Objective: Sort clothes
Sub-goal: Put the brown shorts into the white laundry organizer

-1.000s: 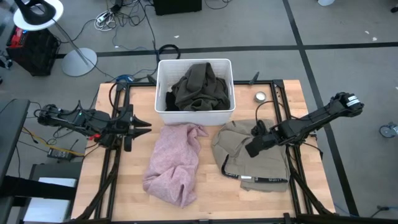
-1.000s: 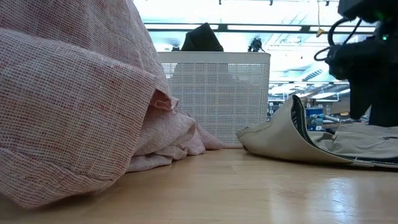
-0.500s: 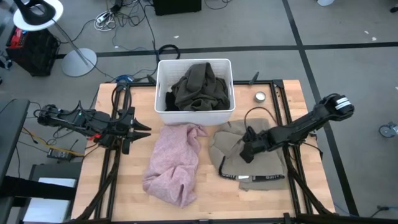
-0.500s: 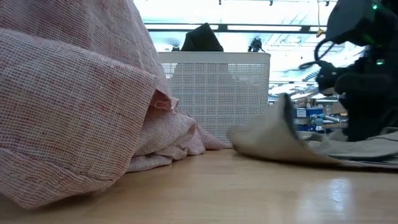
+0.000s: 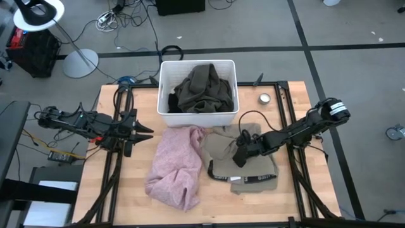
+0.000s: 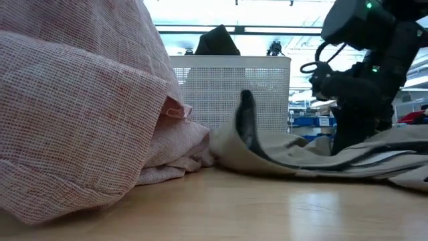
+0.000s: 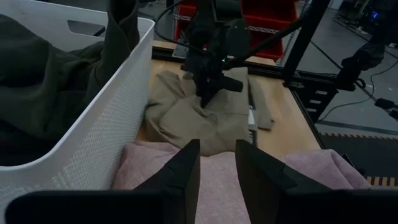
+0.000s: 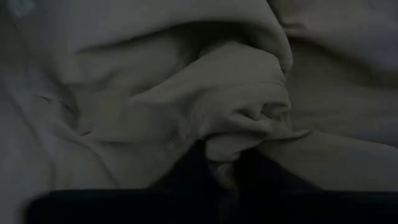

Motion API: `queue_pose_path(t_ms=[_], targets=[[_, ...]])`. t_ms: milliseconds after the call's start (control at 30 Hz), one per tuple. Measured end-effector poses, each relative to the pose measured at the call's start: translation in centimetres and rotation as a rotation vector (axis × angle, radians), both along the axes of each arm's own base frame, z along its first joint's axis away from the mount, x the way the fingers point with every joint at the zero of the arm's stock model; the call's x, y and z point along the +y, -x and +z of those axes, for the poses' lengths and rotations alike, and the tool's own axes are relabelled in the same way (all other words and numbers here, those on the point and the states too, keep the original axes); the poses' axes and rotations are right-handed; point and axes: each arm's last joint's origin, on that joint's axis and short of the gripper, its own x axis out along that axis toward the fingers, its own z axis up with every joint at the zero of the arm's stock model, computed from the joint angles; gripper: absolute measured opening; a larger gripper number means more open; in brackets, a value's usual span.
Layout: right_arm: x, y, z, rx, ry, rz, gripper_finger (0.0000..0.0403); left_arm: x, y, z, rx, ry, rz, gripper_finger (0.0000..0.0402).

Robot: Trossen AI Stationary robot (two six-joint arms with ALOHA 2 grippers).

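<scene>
A light grey-beige garment [image 5: 243, 161] lies crumpled on the table, right of centre, its left edge against the pale pink garment [image 5: 176, 166]. My right gripper [image 5: 240, 154] is down on the beige garment's middle and shut on a bunch of it; the left wrist view shows that gripper [image 7: 208, 93] too. An olive-brown garment [image 5: 204, 88] fills the white bin [image 5: 166, 113] at the table's far side. My left gripper [image 5: 144, 131] waits open at the table's left, beside the pink garment, holding nothing. My right gripper pinches a bunched fold of the beige garment [image 8: 239, 134] between its two fingers [image 8: 194, 167], near the garment's middle. It comes down slanting from the table's right. The cloth bulges up between the fingers, and the rest of the garment lies rumpled on the table.
A small round metal object [image 5: 264, 98] lies on the table to the right of the bin. Dark rails [image 5: 118, 158] run along both sides of the table. In the low view the pink garment [image 6: 80, 107] fills the near left and the bin [image 6: 231, 94] stands behind.
My right gripper has gone toward the table's left edge, and the beige garment has slid along the table with it. The garment has kept about the same width, and its left edge has come up against the pink garment.
</scene>
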Motion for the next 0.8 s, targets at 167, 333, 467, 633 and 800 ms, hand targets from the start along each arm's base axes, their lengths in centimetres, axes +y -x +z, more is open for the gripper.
queue_pose_path(t_ms=[167,333,467,633,800], targets=[[0.9,-0.4,0.3,-0.038,-0.099,-0.019,0.0029,0.0,0.0,0.0,0.002,-0.001,0.000,0.0106],[1.3,-0.3,3.0,0.033,-0.104,-0.010,0.0029,0.0,0.0,0.0,0.004,-0.002,0.001,0.0106],[1.8,-0.6,7.2,0.097,-0.050,0.029,0.0029,0.0,0.0,-0.1,0.005,-0.002,0.001,0.0106],[2.3,-1.3,13.0,0.099,0.043,0.073,0.0029,0.0,0.0,0.2,-0.016,0.004,0.001,0.0106],[2.5,-1.4,19.1,0.002,0.148,0.053,0.0029,0.0,-0.1,0.2,-0.020,0.005,0.002,0.0106]])
